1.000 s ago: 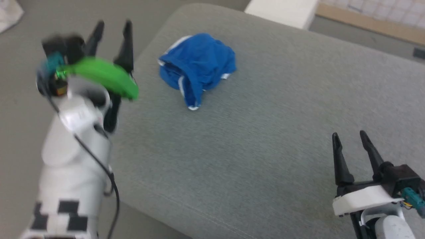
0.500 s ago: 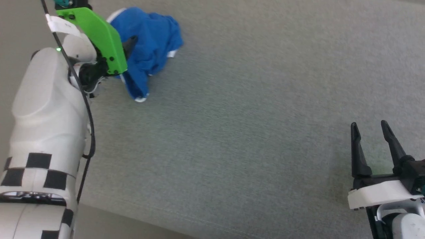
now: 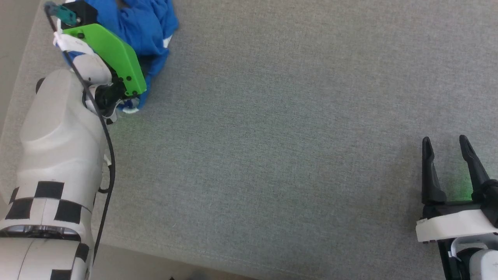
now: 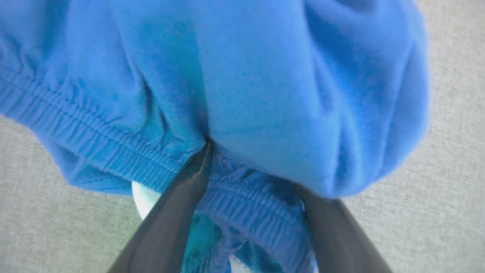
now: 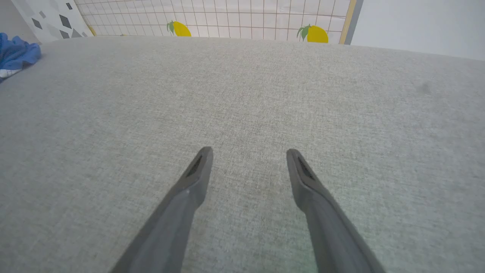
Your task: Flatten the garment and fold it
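Note:
The garment point(image 3: 144, 24), bright blue shorts with white trim, lies crumpled at the top left of the grey cushion point(image 3: 280, 128). My left arm's green wrist plate point(image 3: 105, 58) covers its near side and hides the fingers. In the left wrist view the left gripper point(image 4: 252, 170) is open and pushed into the garment point(image 4: 246, 76). The ribbed elastic waistband point(image 4: 94, 140) runs between the two fingers, and one tip is buried under a fold. My right gripper point(image 3: 444, 142) stands open at the lower right with nothing in it. It hovers low over bare cushion point(image 5: 242, 94), and the garment point(image 5: 15, 53) lies far to the left.
The cushion's front edge point(image 3: 233, 260) runs along the bottom of the head view, and its left edge point(image 3: 23, 70) lies just beyond my left arm. A tiled wall with lemon pictures point(image 5: 242, 19) rises behind the cushion. Wide bare fabric separates the two grippers.
The head camera has swung, so the garment now sits at the top left. My left arm has reached down and its fingers have gone into the garment. The right gripper stays open.

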`<state>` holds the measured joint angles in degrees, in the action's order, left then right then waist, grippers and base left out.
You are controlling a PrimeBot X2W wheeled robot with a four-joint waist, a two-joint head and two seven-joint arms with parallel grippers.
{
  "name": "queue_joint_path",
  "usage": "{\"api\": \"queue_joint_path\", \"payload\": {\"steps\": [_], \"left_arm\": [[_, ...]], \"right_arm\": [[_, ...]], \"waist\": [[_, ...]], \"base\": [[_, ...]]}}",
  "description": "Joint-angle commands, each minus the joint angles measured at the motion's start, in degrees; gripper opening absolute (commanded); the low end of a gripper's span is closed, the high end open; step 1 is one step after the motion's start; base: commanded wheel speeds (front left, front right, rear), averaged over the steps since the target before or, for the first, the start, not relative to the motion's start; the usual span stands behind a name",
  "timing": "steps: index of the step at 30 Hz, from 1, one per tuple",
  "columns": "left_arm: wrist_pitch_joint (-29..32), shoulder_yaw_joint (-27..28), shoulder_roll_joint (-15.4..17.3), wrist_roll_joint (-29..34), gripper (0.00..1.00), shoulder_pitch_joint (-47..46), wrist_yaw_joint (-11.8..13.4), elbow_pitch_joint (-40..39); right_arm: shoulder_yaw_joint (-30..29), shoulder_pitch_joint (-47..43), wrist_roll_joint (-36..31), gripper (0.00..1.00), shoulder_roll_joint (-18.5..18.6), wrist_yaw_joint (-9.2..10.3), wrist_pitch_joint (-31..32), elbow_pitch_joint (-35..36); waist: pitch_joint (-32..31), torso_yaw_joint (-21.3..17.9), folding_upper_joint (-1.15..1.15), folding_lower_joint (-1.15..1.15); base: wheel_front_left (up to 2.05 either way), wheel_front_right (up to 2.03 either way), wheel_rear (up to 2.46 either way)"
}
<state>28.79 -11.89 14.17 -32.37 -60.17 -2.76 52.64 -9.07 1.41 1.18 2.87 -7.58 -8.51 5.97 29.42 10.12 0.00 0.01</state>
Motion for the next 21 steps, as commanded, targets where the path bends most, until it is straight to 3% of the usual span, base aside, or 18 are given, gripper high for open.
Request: {"api": "queue_joint_path", "payload": {"steps": [1,5,13,16,21], "left_arm": [[-1.9,0.4,-0.6,-0.4,0.0,1.7,0.9,1.3],[-8.6,1.8,-1.4,-1.1,0.0,1.5,1.2,2.3],[-28.9,2.1,1.0,1.8,0.0,-3.3,-1.1,-1.1],[-32.2,0.9,1.2,2.9,0.0,-5.9,-2.3,-3.2],[-33.6,-0.8,-1.7,0.5,0.0,-8.8,-4.2,-7.6]], "right_arm": [[0.0,0.1,0.3,1.0,0.0,0.09,-0.3,0.2],[0.3,0.2,0.5,1.0,0.0,0.09,-0.6,-0.5],[2.1,0.5,2.3,1.0,0.0,0.09,-2.4,-4.4],[3.2,0.6,3.5,1.0,0.0,0.09,-3.4,-6.7],[4.7,0.8,5.9,1.0,0.0,0.09,-5.0,-10.3]], "waist": [[0.6,0.0,0.0,-0.01],[-0.4,0.5,0.0,-0.01],[-6.9,0.6,0.0,-0.01],[-10.4,-0.4,0.0,-0.01],[-15.3,-3.4,0.0,-0.01]], "base": [[0.0,0.0,0.0],[0.0,0.0,0.0],[0.0,0.0,0.0],[0.0,0.0,0.0],[0.0,0.0,0.0]]}}
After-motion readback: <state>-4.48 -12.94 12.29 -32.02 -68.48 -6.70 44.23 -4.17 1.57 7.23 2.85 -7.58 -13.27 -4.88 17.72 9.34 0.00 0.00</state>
